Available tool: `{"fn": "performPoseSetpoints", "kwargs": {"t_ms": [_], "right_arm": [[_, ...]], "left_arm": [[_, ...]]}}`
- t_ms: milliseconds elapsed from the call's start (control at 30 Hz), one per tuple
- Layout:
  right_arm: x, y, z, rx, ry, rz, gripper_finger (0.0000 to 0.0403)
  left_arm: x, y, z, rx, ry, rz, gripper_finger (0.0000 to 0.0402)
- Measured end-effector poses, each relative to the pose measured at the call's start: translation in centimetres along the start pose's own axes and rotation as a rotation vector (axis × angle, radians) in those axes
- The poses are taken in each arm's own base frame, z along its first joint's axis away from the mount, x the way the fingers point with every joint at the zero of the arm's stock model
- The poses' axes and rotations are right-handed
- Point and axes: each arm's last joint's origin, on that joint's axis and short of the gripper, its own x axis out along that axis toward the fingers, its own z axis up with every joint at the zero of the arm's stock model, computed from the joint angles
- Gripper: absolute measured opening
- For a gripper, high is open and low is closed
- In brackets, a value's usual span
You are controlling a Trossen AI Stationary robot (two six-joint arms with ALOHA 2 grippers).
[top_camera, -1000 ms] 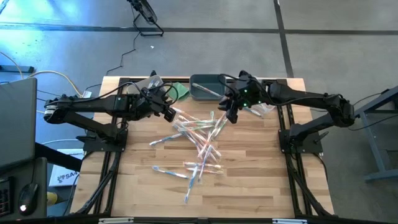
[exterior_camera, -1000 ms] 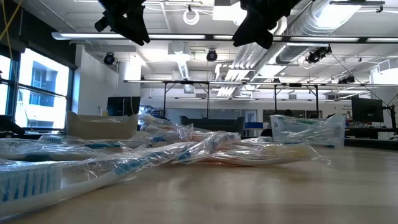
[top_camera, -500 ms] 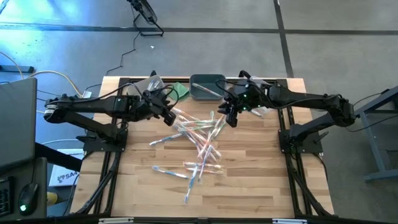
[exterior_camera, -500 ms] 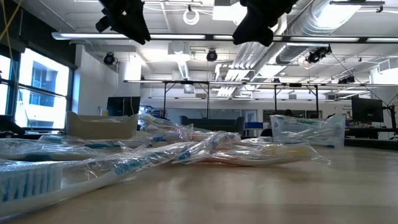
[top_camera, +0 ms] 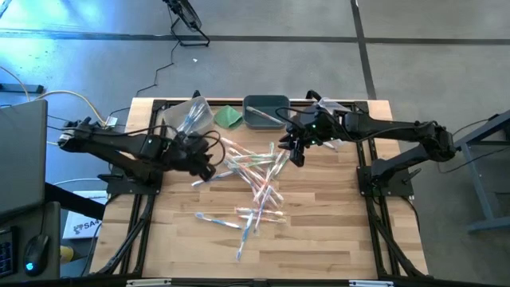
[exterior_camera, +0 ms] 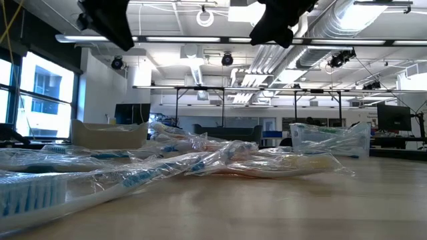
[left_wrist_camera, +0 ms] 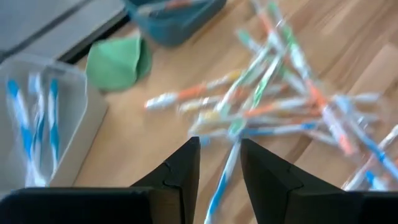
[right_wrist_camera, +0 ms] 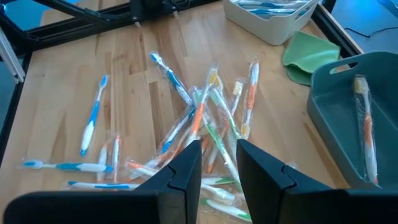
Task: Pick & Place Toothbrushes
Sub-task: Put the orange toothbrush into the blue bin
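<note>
Both claws hover empty, fingers slightly spread: the left claw (top_camera: 209, 167) over the toothbrushes' (top_camera: 255, 179) left edge, the right claw (top_camera: 296, 153) by their upper-right edge. The heap lies mid-bench (top_camera: 319, 239), axes crossing every way. Best single out an outlying brush and close across its handle.

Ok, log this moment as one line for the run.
left gripper: open, empty, above the toothbrush pile | right gripper: open, empty, over the pile's far edge | grey bin: one toothbrush inside

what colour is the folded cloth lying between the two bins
Green; the folded cloth shows best in the right wrist view.
</note>
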Motion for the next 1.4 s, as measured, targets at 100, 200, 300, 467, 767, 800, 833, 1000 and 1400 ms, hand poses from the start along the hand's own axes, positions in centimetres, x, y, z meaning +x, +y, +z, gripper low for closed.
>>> {"fn": "performPoseSetpoints", "kwargs": {"t_ms": [100,200,300,467,767,800,833,1000,1400], "right_arm": [[0.0,0.0,0.0,0.0,0.0,0.0,0.0093],[0.0,0.0,0.0,0.003,-0.001,0.0,0.0093],[0.0,0.0,0.0,0.007,-0.002,0.0,0.0093],[0.0,0.0,0.1,0.007,-0.006,0.001,0.0093],[0.0,0.0,0.1,0.007,-0.009,0.001,0.0093],[0.0,0.0,0.1,0.007,-0.008,0.001,0.0093],[0.0,0.0,0.1,0.007,-0.008,0.001,0.0093],[0.0,0.0,0.1,0.006,-0.008,0.001,0.0093],[0.0,0.0,0.1,-0.02,-0.008,0.003,0.0093]], "left_arm": [[-0.1,-0.3,-0.9,0.004,0.044,0.02,0.0113],[-0.1,-0.8,-1.6,0.018,0.066,0.026,0.0113],[0.2,-1.3,-1.9,0.029,0.083,0.035,0.0113],[0.9,-1.9,-2.3,0.053,0.106,0.065,0.0113],[2.1,-2.8,-2.6,0.078,0.126,0.094,0.0113],[2.2,-2.9,-2.7,0.08,0.127,0.096,0.0113],[2.2,-2.9,-2.7,0.08,0.126,0.098,0.0113],[2.4,-3.2,-2.6,0.073,0.104,0.098,0.0113],[3.1,-3.6,-1.4,0.069,0.054,0.035,0.0113]]}}
